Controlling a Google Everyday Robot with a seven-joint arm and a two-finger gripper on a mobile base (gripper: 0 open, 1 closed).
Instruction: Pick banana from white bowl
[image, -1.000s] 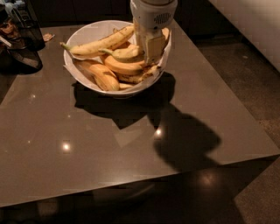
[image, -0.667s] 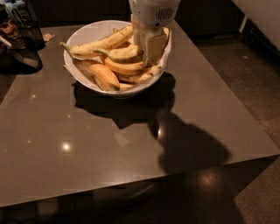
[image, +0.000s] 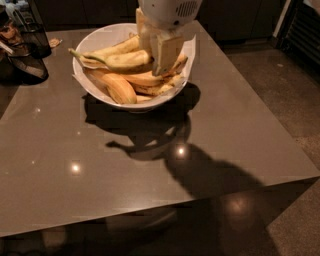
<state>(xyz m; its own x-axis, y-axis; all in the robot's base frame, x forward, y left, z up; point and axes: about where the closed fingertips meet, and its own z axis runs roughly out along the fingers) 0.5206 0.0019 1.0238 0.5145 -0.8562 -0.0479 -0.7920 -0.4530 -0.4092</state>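
Note:
The white bowl (image: 95, 82) stands at the far middle of the brown table, with white paper sticking out past its rim. It holds several bananas. A long curved yellow banana (image: 142, 78) stretches across the middle, its dark end toward the right rim. My gripper (image: 156, 52) hangs from the white wrist, reaches down into the right half of the bowl and holds this banana, lifting it off the pile. It hides part of the banana.
A straighter banana with a green stem (image: 120, 61) lies on top, pointing left, and orange-tinted bananas (image: 117, 87) lie at the front. A dark holder with clutter (image: 27, 47) stands at the far left. The table's right edge (image: 280, 115) drops to the floor.
My gripper has shifted slightly left inside the bowl. It has lifted a banana off the pile.

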